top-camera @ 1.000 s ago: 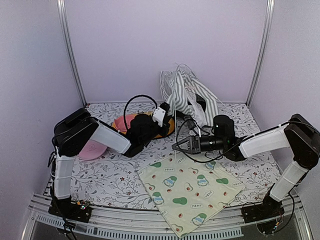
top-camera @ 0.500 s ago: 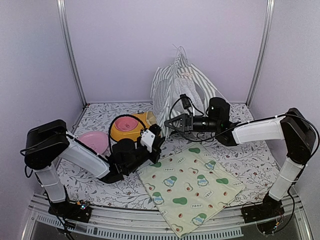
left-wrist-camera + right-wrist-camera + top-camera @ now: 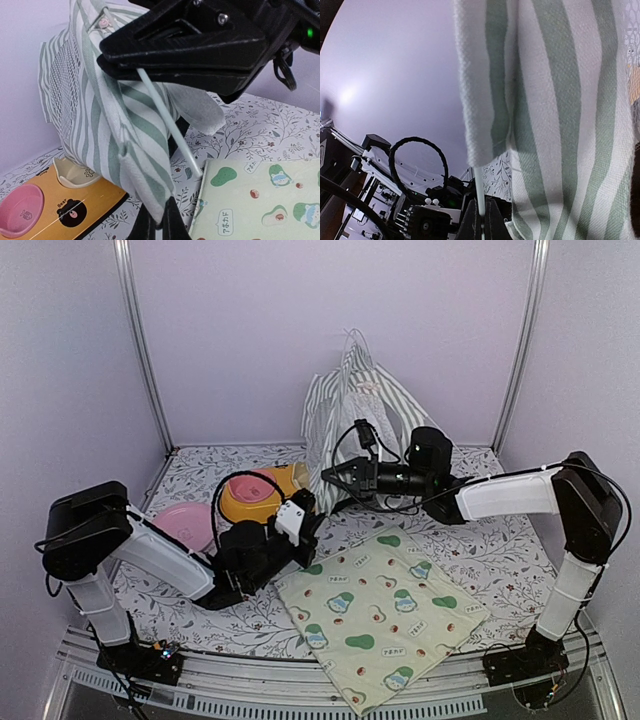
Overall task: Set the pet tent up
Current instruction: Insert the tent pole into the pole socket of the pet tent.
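The pet tent (image 3: pixel 352 410) stands at the back of the table, its sage-green and white striped fabric (image 3: pixel 100 125) hanging loosely from thin white poles. My left gripper (image 3: pixel 313 508) is low at the tent's front left. In the left wrist view it (image 3: pixel 161 220) is shut on the fabric's bottom corner. My right gripper (image 3: pixel 328 475) reaches in from the right, just above the left one. It (image 3: pixel 481 217) is shut on a thin white pole (image 3: pixel 478 192) that comes out of a fabric sleeve (image 3: pixel 480 100). The mesh window (image 3: pixel 62 80) faces left.
An orange double pet bowl (image 3: pixel 262 492) with a pink dish (image 3: pixel 20 217) sits left of the tent, and another pink dish (image 3: pixel 185 525) lies beside my left arm. The pale yellow avocado-print mat (image 3: pixel 385 610) lies in front. Purple walls close three sides.
The tent has risen from a slumped heap to a taller shape. My right gripper moved up and left with the pole. My left arm swung down and forward, pulling the fabric corner.
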{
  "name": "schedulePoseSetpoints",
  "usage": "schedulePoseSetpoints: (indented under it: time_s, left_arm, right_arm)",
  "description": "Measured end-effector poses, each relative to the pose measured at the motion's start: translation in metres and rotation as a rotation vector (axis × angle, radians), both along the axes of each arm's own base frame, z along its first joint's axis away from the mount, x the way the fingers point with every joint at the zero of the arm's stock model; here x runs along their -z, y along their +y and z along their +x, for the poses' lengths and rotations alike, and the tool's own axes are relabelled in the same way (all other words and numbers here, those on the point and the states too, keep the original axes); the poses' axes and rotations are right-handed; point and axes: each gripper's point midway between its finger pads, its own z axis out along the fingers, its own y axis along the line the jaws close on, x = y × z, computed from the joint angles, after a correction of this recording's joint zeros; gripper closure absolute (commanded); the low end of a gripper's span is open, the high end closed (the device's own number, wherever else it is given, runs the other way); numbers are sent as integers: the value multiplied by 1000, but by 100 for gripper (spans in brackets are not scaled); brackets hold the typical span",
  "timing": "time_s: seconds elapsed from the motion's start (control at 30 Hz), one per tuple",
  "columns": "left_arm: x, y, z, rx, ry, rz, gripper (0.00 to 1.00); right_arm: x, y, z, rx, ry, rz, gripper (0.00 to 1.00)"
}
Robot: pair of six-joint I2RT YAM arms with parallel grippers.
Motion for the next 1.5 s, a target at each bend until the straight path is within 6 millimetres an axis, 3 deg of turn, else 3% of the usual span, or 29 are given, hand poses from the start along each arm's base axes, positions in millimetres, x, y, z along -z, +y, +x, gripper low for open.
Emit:
schedulePoseSetpoints:
  time_s: [0.37,1.5]
  left_arm:
    - [-12,1,-1,-1,-29,-6,100]
    - [-16,-1,-3,-5,-46,-1,100]
  right_arm:
    - [-20,6,11,54,-14,34,100]
    - [-20,2,32,190,45,50,100]
